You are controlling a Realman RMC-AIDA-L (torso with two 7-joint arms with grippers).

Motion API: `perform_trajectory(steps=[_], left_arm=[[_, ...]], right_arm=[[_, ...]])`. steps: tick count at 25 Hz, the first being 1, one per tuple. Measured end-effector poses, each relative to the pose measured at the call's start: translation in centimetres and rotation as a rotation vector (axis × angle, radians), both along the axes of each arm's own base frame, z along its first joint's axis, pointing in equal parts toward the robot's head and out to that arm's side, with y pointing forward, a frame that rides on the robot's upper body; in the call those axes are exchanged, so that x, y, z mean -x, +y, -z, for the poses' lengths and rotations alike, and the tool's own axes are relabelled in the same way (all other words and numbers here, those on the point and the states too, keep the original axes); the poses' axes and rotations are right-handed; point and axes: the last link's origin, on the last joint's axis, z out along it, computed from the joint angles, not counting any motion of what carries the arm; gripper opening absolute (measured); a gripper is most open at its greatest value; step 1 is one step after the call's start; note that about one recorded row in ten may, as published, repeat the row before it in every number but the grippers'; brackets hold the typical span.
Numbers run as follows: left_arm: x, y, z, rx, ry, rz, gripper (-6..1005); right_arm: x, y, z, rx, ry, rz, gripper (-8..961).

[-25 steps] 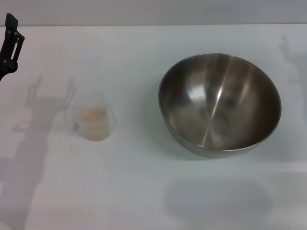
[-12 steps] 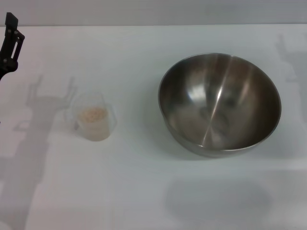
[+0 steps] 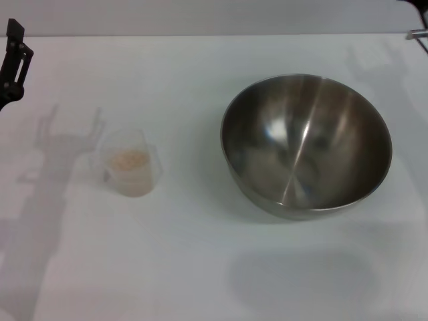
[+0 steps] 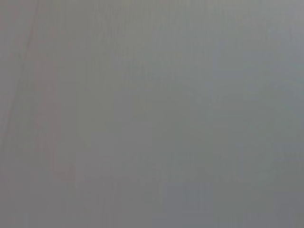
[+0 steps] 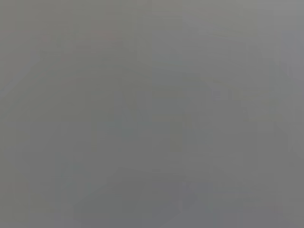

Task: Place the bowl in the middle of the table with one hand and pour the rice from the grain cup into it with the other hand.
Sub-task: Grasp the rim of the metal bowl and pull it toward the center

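The steel bowl (image 3: 306,144) sits upright and empty on the white table (image 3: 200,267), well short of the right gripper (image 3: 418,27) at the far corner. The clear cup (image 3: 130,162), upright with rice (image 3: 128,159) inside, stands apart from the left gripper (image 3: 12,60).

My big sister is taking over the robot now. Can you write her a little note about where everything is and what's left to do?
Left gripper: at the far left edge, holding nothing.
Right gripper: barely showing at the far right corner.
Bowl: on the table, right of the middle, with no grains inside.
Grain cup: upright on the left, rice inside.
Done: nothing.
Left: place the bowl in the middle, then pour the rice in.
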Motion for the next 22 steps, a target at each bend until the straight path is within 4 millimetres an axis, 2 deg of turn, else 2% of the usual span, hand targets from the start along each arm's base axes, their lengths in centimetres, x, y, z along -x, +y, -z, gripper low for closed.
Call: perform_trajectory(steps=[6, 7, 8, 12, 14, 16, 17, 18, 22], left_arm=[[0.1, 0.0, 0.0, 0.000, 0.006, -0.002, 818], [0.1, 0.0, 0.0, 0.000, 0.007, -0.003, 817], [0.1, 0.0, 0.0, 0.000, 0.007, -0.003, 817], [0.2, -0.1, 0.0, 0.001, 0.012, -0.006, 815], [0.3, -0.1, 0.0, 0.003, 0.014, -0.008, 814], [0.3, -0.2, 0.0, 0.003, 0.014, -0.011, 813], [0.4, -0.2, 0.0, 0.003, 0.015, -0.014, 813], [0.4, -0.2, 0.0, 0.003, 0.015, -0.014, 812], [0.5, -0.3, 0.0, 0.000, 0.016, -0.019, 811]], right_arm=[[2.9, 1.1, 0.8, 0.158, -0.054, 0.050, 785], [4.0, 1.6, 1.2, 0.230, -0.052, 0.082, 785], [4.0, 1.6, 1.2, 0.230, -0.052, 0.082, 784], [6.3, 2.4, 1.6, 0.363, -0.095, 0.209, 784], [6.8, 2.5, 1.6, 0.379, -0.103, 0.224, 784], [8.0, 2.5, 1.7, 0.416, -0.128, 0.259, 784], [9.2, 2.5, 1.5, 0.447, -0.158, 0.288, 784], [9.2, 2.5, 1.5, 0.447, -0.158, 0.288, 784], [12.0, 2.3, 0.9, 0.534, -0.267, 0.370, 784]])
